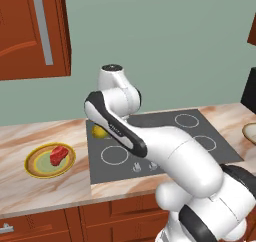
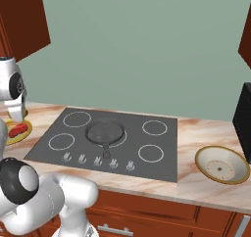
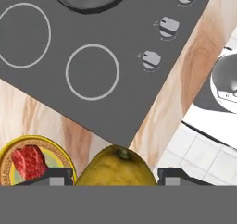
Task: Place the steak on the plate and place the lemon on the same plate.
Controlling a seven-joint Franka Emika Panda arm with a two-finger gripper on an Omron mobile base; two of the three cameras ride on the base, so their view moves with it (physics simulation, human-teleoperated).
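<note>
Left base view: the marbled counter point(image 1: 45, 186) and the dark cooktop point(image 1: 165, 141) are seen behind the white arm, which is bent over the cooktop's left edge. The plate point(image 1: 31, 167) is set on the counter to the left of the cooktop, and the steak point(image 1: 58, 155) is already laid on it, so the first half of the task is judged done. The lemon point(image 3: 115, 167) is being carried: in the hand view it is seen gripped between the fingertips point(image 3: 51, 177) of the gripper point(image 3: 115, 177), which is closed on the fruit at roughly the lemon's own width. The lemon is held above the counter, near the cooktop's corner, with the plate off to one side of the gripper. A move across to above the plate is judged to be called for next, followed by a lowering and release beside the steak.
</note>
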